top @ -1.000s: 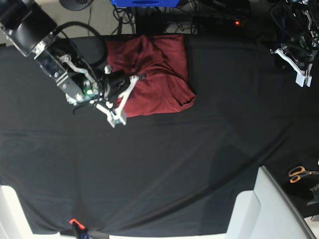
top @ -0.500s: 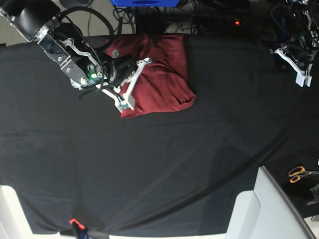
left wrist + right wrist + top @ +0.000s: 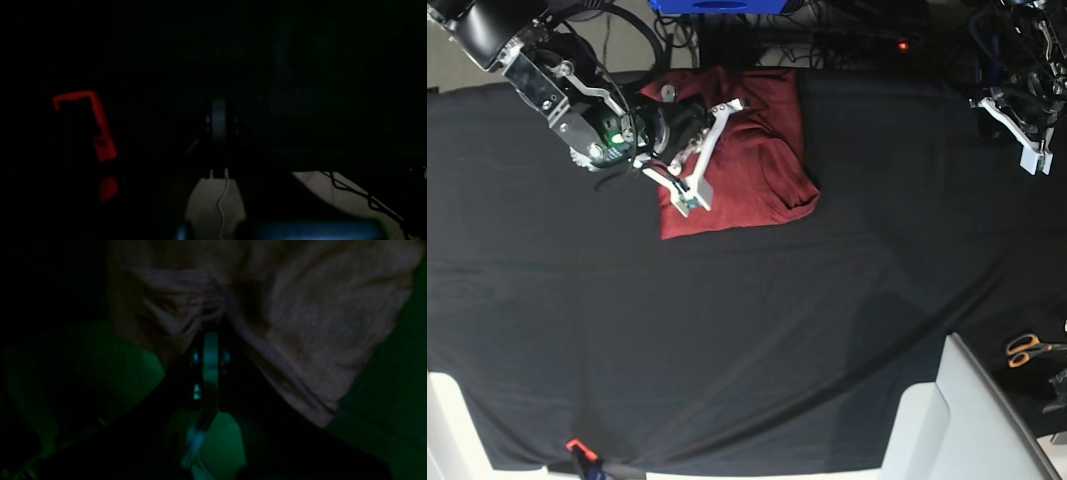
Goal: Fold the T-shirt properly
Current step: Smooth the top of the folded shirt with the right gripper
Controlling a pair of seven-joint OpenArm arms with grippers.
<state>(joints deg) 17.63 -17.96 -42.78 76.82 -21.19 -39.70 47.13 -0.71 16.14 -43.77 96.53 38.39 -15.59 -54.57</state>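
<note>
right gripper point(image 3: 695, 192) has moved onto the t-shirt point(image 3: 762, 165) (jaws closed).

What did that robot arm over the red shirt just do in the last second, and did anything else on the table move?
The right gripper, shut, swept from the T-shirt's left edge up and over onto the cloth. The shirt's left side now looks flatter, with a squarer lower left corner. The left gripper stayed parked at the far corner, and the scissors did not move.

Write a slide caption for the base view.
Right arm's shut fingers over the folded maroon T-shirt; left arm parked at table edge.
</note>
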